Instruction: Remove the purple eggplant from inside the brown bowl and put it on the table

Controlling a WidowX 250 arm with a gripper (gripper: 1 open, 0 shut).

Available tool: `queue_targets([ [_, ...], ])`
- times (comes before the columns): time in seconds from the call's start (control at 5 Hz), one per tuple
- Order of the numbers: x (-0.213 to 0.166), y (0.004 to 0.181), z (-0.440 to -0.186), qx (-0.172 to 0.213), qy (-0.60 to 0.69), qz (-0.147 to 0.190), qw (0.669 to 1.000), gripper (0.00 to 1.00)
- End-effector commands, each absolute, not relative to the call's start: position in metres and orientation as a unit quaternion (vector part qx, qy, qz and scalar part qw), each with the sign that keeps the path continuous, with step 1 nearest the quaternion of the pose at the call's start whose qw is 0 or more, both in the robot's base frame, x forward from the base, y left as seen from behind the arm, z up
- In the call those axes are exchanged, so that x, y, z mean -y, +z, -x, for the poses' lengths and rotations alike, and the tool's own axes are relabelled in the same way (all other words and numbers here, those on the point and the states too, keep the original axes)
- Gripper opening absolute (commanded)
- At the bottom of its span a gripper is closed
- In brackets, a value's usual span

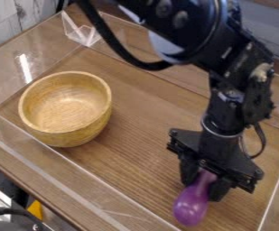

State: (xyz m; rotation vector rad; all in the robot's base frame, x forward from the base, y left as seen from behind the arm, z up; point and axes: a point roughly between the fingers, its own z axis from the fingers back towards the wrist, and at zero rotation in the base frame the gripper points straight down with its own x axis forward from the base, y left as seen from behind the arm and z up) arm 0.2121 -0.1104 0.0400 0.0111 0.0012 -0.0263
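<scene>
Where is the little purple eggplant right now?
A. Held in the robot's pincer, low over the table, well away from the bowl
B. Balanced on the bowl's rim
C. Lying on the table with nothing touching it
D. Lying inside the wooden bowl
A: the pincer is shut on the purple eggplant, which hangs low over the table far to the right of the empty brown bowl.
</scene>
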Motion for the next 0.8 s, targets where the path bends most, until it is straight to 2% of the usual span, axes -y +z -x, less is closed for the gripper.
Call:
queue_targets([
  [0.0, 0.115, 0.043, -0.218, 0.027, -0.02, 0.002, 0.999, 0.0],
  [0.6, 0.116, 0.032, -0.22, 0.05, -0.026, 0.005, 0.998, 0.0],
])
